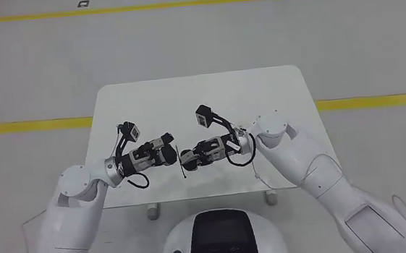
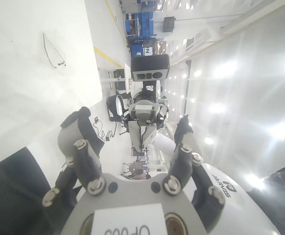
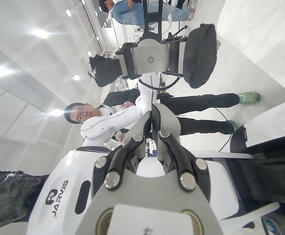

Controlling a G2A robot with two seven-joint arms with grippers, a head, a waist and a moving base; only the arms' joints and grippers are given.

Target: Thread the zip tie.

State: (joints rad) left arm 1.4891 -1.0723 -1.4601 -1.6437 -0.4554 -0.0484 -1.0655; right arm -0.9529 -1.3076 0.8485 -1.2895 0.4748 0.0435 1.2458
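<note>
Right tool (image 3: 152, 108) pinches one zip tie (image 3: 151, 89), left tool (image 2: 134, 114) spread, second zip tie (image 2: 54, 48) on table (image 2: 33, 93).

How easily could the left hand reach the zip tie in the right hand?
Probably yes: the open left hand faces the right hand closely, and the zip tie sticks out between them, unobstructed.

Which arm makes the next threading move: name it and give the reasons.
Probably left. The right arm has its jaws shut on the zip tie; the left arm has its jaws open and empty, facing the tie, free to take its loose end.
</note>
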